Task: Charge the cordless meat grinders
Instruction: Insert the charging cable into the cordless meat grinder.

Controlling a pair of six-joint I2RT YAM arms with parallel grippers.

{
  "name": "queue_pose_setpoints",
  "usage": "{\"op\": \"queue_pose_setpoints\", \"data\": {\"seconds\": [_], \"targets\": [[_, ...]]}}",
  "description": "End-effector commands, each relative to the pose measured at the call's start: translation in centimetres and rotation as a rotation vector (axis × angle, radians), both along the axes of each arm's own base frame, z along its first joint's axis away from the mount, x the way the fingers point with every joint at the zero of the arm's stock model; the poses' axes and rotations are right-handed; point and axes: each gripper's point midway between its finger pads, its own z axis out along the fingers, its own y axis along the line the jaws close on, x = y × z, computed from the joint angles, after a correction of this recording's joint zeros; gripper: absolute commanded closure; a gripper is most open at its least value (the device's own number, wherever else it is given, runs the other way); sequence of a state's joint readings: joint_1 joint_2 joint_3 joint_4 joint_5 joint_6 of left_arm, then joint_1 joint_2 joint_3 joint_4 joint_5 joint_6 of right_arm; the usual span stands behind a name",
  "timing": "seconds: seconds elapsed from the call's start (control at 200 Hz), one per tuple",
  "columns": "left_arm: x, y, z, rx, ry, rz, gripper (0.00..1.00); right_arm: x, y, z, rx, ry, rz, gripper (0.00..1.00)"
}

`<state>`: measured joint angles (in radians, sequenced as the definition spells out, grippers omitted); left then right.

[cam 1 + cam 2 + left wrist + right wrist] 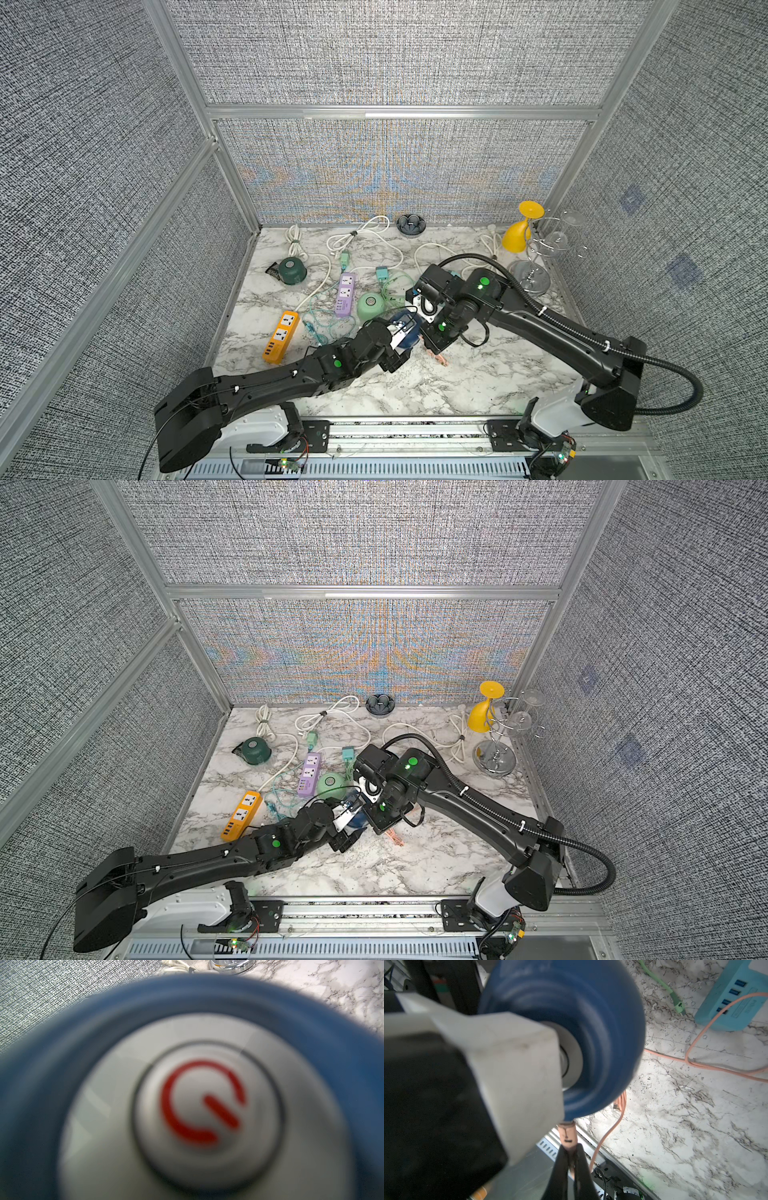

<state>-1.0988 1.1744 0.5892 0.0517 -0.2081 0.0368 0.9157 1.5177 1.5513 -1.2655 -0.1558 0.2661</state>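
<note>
In both top views my left gripper (402, 337) is clasped around the navy blue grinder (409, 332). The grinder is tipped on its side over the middle of the counter (498, 374), toward the front edge. My right gripper (434, 353) hangs just beside it, pointing down, with a salmon cable (441, 360) trailing beneath. The mint green grinder (371, 306) stands just behind, beside the purple power strip (345, 294). The dark green grinder (293, 270) stands near the left edge, toward the back.

In the left wrist view, the navy blue grinder (62, 1064) fills the picture, blurred. Its silver button (203, 1105), with a red power mark, faces my camera. I cannot see the fingers here.

In the right wrist view, my right gripper (569, 1160) is clenched on a salmon plug (566, 1133). The plug's tip touches the rim of the navy blue grinder (591, 1032). The salmon cable (695, 1064) passes across the blue power strip (733, 1001).
</note>
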Motion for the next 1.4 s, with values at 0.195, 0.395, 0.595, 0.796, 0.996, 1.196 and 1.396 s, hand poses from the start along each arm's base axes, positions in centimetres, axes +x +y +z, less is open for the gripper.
{"op": "queue_pose_setpoints", "data": {"seconds": [0.195,0.395,0.595,0.796,0.996,1.196,1.396], "targets": [[-1.4,-1.8,1.1,-0.048,0.0,-0.122,0.46,4.0,4.2,2.4,0.178,-0.134,-0.016,1.0],[-1.5,-2.0,1.0,-0.048,0.007,-0.13,0.46,4.7,4.1,2.7,0.17,-0.163,-0.029,1.0],[-1.6,-2.0,0.9,-0.05,0.009,-0.133,0.47,5.3,4.1,2.9,0.185,-0.168,-0.04,1.0],[-1.6,-2.0,1.1,-0.055,0.01,-0.131,0.47,5.4,4.4,2.4,0.181,-0.155,-0.039,1.0],[-1.6,-1.8,0.8,-0.055,0.016,-0.121,0.48,5.4,4.2,2.9,0.201,-0.156,-0.04,1.0],[-0.3,-0.8,0.7,-0.064,0.004,-0.018,0.48,4.0,4.1,1.8,0.207,-0.105,-0.005,0.92],[0.3,-0.2,-0.1,-0.075,0.01,0.028,0.48,1.5,1.4,0.2,0.156,-0.071,0.029,0.57]]}}
